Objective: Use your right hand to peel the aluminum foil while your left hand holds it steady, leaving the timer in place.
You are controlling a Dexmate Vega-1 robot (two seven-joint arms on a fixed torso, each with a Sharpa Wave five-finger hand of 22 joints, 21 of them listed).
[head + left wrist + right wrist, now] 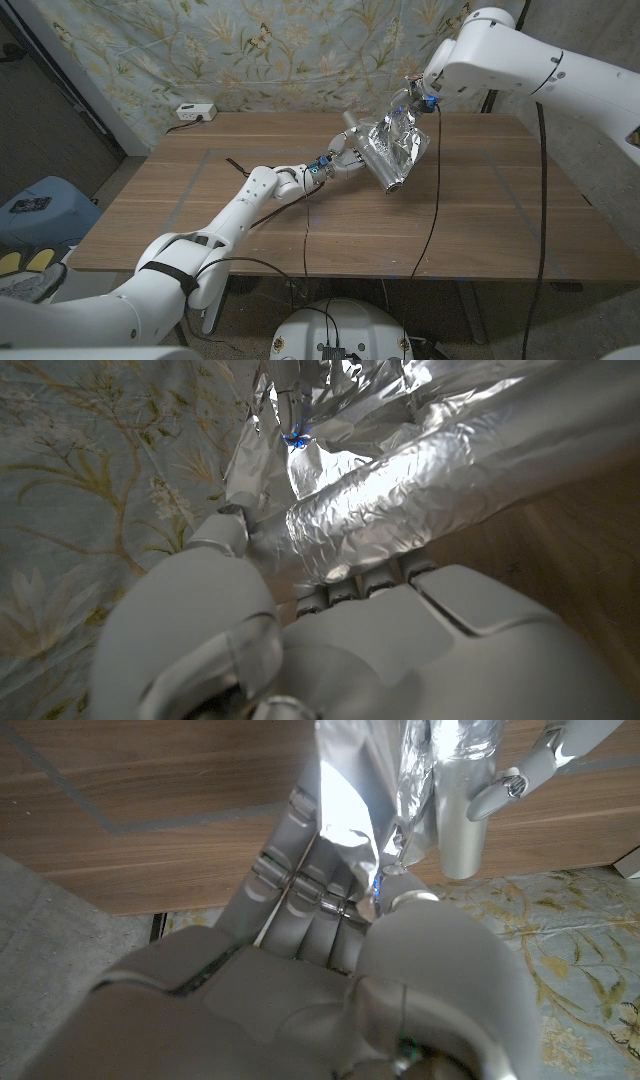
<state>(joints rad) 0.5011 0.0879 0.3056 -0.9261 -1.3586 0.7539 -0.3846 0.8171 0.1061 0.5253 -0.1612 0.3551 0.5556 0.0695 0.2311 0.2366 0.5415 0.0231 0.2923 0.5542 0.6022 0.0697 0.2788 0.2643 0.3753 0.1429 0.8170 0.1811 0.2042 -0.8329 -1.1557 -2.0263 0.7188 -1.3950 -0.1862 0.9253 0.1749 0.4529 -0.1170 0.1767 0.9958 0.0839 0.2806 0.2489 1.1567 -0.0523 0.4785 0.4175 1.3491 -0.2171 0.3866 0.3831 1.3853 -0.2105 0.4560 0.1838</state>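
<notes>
A: Where is the foil?

B: The foil [393, 150] is held up over the far middle of the wooden table [200, 215], between the two hands. It forms a crumpled silver bundle, with a loose sheet spreading on the right side. In the left wrist view a long, tightly wrapped roll of foil [400, 510] runs across just beyond the hand.

A: And the left hand?

B: The left hand [345, 160] reaches in from the left and grips the wrapped bundle at its left side. In the left wrist view its fingers [365, 582] curl around the roll, close together, and the thumb [222, 532] presses against the foil next to it.

A: What is the right hand doing?

B: The right hand [412, 105] comes down from the upper right and pinches the top edge of the loose sheet. In its own wrist view the fingers [300, 885] lie pressed side by side behind a strip of foil [350, 790], with the thumb [400, 905] closing onto it from the front.

A: Can the timer be seen?

B: What the foil wraps cannot be told.

A: Anything else on the table?

B: A white power strip [195, 111] sits at the far left corner, before a flowered cloth [250, 50].
</notes>
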